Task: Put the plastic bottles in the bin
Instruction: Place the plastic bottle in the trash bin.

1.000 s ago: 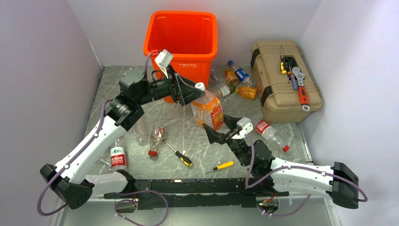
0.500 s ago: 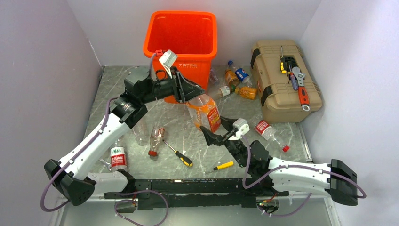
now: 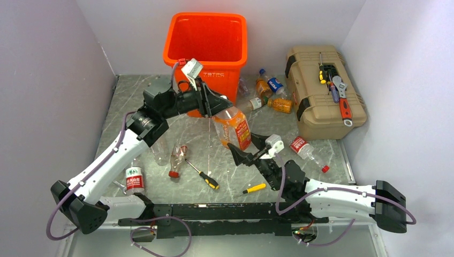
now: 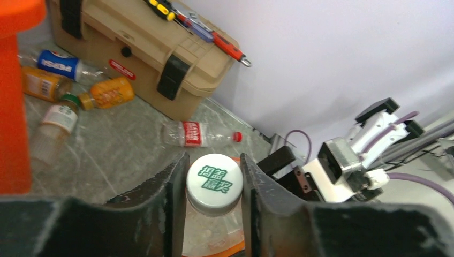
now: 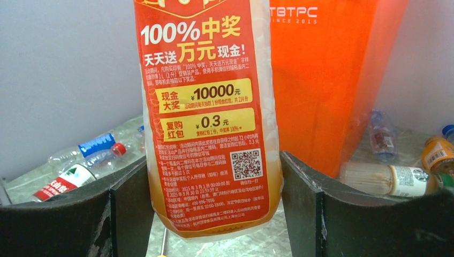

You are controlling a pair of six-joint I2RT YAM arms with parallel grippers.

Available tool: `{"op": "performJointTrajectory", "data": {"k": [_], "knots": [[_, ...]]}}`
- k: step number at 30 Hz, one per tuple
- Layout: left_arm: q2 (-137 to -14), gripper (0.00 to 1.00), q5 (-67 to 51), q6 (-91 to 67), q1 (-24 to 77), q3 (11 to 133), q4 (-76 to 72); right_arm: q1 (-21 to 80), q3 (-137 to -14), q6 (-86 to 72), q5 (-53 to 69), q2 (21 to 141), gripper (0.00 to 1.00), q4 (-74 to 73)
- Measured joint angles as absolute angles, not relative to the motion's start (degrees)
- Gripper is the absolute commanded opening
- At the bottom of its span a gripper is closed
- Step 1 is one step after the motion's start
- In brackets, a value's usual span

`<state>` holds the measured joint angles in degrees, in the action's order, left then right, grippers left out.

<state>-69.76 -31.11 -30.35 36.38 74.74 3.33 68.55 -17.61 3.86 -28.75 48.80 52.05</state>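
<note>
Robot lab test cell, white enclosure walls [image 3: 48, 64], grey marbled tabletop [image 3: 124, 88], tan toolbox [image 3: 313, 91]

White lettering, "TBTPC SINCE 2015", is read on the bin [image 5: 326, 80]. The red label of the large orange bottle [image 5: 206, 123] is printed "100% 中奖", "天天送万元现金!", "¥10000元" and "¥0.3元", and a QR code is carried below. Its white cap [image 4: 214, 182] is marked "揭盖赢奖" in green. "PEPSI" is noted on a blue-labelled bottle [image 4: 58, 61].

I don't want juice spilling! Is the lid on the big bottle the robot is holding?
On. A white cap sits on the bottle, pinched by the left gripper.
</note>
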Motion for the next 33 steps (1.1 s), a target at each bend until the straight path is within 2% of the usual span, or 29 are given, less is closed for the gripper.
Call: {"op": "performJointTrajectory", "data": {"k": [1, 2, 4, 5, 6, 7, 11, 12, 19, 24, 33], "knots": [[-69.76, 0.22, -30.65, -29.80, 36.38, 74.74, 3.22, 68.58, -17.61, 3.62, -28.88, 48.80, 0.00, 52.14], [-69.76, 0.10, -30.24, -29.23, 36.38, 74.74, 3.22, 68.58, -17.61, 3.40, -28.99, 48.80, 0.00, 52.23], [-69.76, 0.00, -29.93, -28.77, 36.53, 74.67, 3.20, 68.58, -17.61, 3.20, -29.10, 48.80, 0.00, 52.23], [-69.76, 0.00, -29.85, -28.60, 36.67, 74.67, 3.16, 68.58, -17.61, 3.09, -29.15, 48.80, 0.00, 52.18], [-69.73, 0.00, -29.69, -28.34, 36.80, 74.67, 3.07, 68.58, -17.61, 2.94, -29.15, 48.80, 0.09, 52.14], [-69.73, 0.00, -29.61, -28.12, 36.93, 74.67, 3.05, 68.58, -17.63, 2.72, -29.26, 48.75, 0.24, 51.88], [-69.71, 0.00, -28.62, -27.53, 37.12, 74.67, 3.86, 68.64, -20.01, -0.08, -29.82, 48.03, 0.96, 45.23], [-69.63, 0.00, -28.21, -27.42, 37.12, 74.72, 3.97, 68.64, -21.91, -1.54, -30.00, 47.81, 0.99, 41.15], [-69.14, 0.00, -24.84, -23.92, 38.24, 78.04, 10.55, 68.62, -33.76, -10.68, -29.71, 46.33, 1.00, 20.36], [-69.21, 0.00, -19.53, -18.31, 38.24, 88.95, 14.81, 68.62, -35.94, -18.72, -28.51, 41.78, 1.00, 8.12], [-73.08, 0.00, -10.55, -1.19, 38.24, 104.84, 1.08, 68.62, -33.52, -22.24, -25.76, 29.65, 1.00, -2.44]]}}
